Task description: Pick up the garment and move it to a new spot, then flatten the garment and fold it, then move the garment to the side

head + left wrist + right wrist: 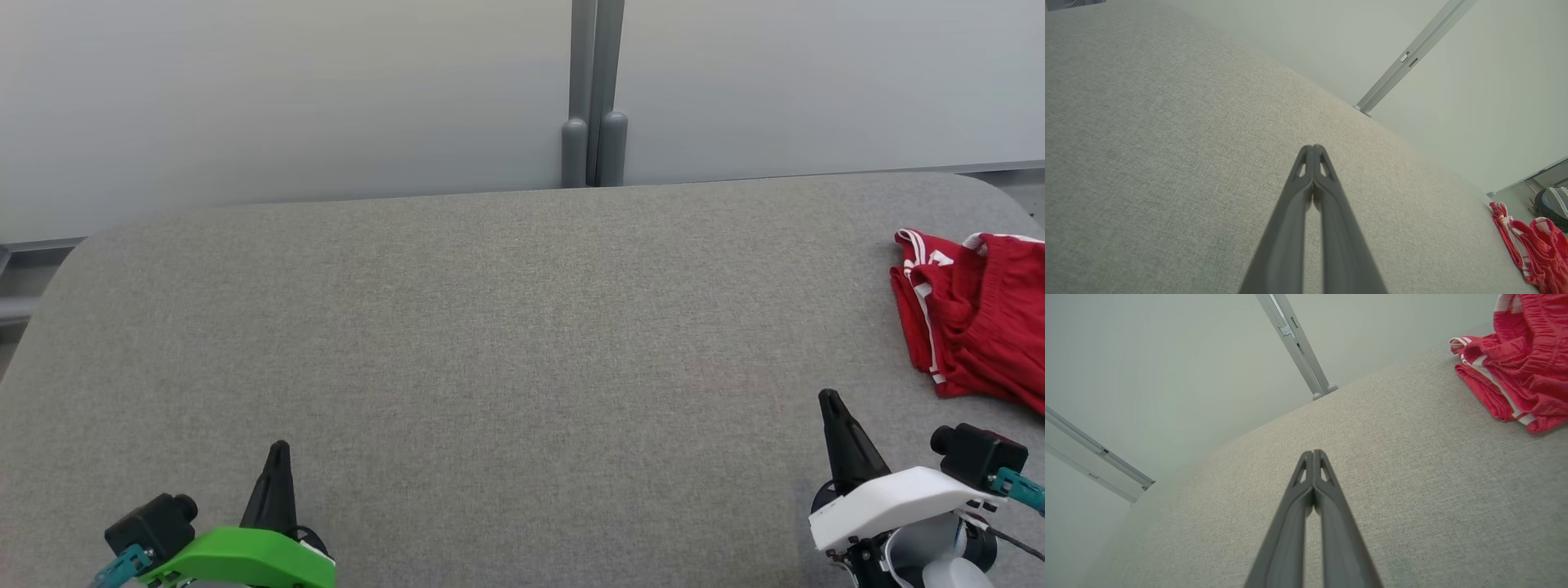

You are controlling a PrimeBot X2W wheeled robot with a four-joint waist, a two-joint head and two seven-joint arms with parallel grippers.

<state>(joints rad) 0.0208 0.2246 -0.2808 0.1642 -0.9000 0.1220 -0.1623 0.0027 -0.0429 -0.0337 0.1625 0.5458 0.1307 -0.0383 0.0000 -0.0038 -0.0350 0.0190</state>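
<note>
The garment (976,314) is a red pair of shorts with white stripes, loosely folded at the far right of the grey table (490,343), running past the head view's right edge. It also shows as the garment (1533,245) at the lower right of the left wrist view and the garment (1515,363) at the upper right of the right wrist view. My left gripper (278,447) sits at the lower left, shut and holding nothing, its tips (1313,148) pressed together. Shut and holding nothing too, my right gripper (829,398) is at the lower right, short of the garment, tips (1313,452) together.
A pale wall with a grey vertical post (594,90) stands behind the table's far edge. The table's corners are rounded. Beyond the table's right end, a dark rounded object (1551,206) lies on the floor.
</note>
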